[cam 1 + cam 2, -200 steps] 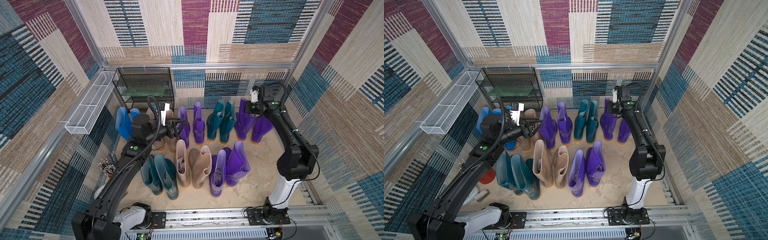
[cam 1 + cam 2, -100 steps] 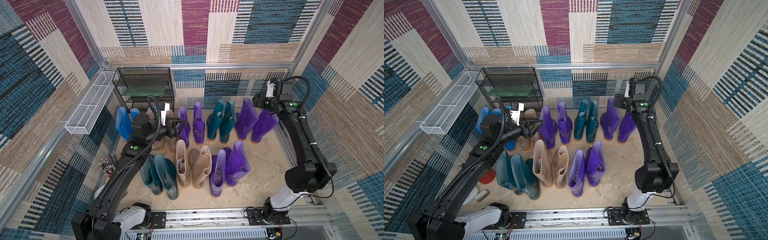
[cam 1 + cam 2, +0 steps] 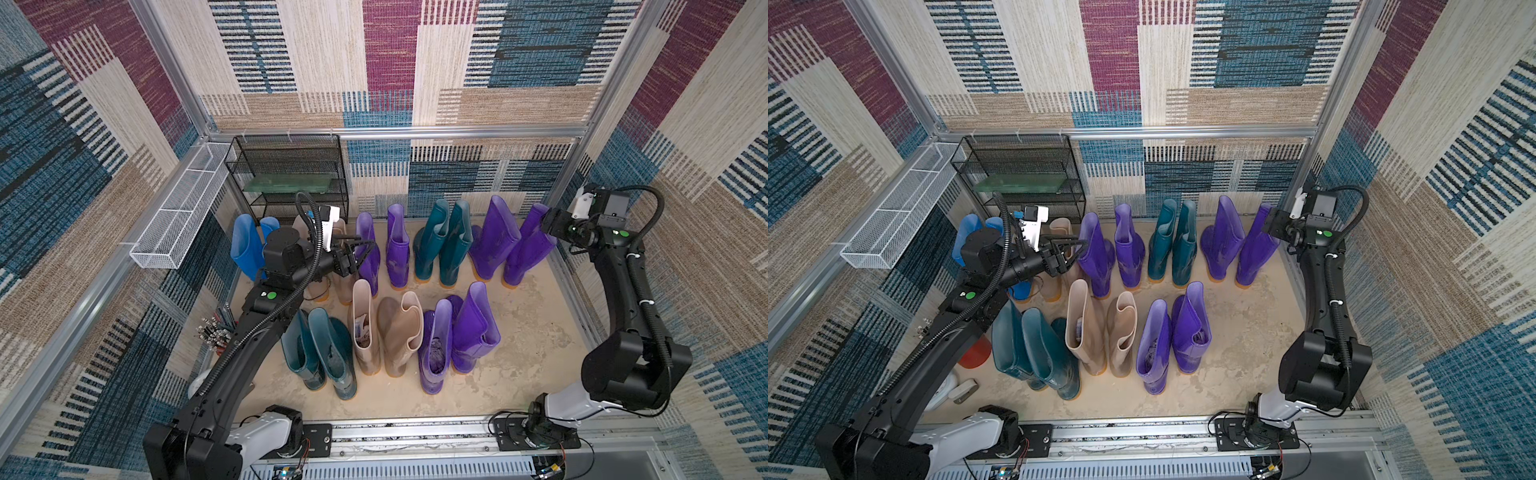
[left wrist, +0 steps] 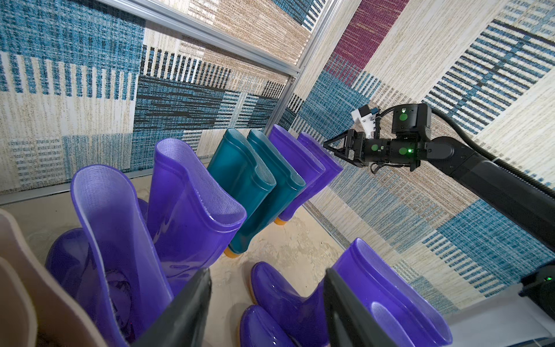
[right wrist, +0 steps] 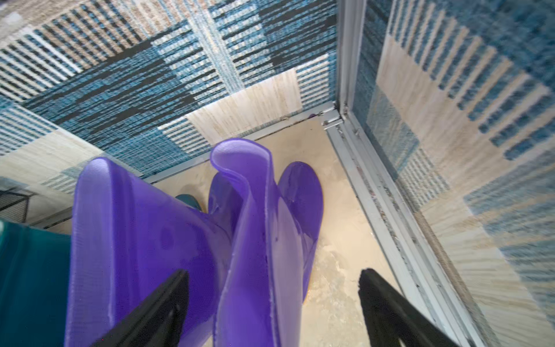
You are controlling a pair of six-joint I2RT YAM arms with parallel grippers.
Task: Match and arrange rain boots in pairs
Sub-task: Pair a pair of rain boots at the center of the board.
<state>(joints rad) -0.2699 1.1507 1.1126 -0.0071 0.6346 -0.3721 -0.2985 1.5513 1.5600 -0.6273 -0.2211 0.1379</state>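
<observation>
Standing upright — rain boots [image 3: 494, 241], openings facing up.

Overhead stereo pair, close wrist views

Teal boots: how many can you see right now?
4. Two teal boots stand together in the back row, between purple boots; two more at the front, beside the beige pair. The left arm may hide others.
</observation>
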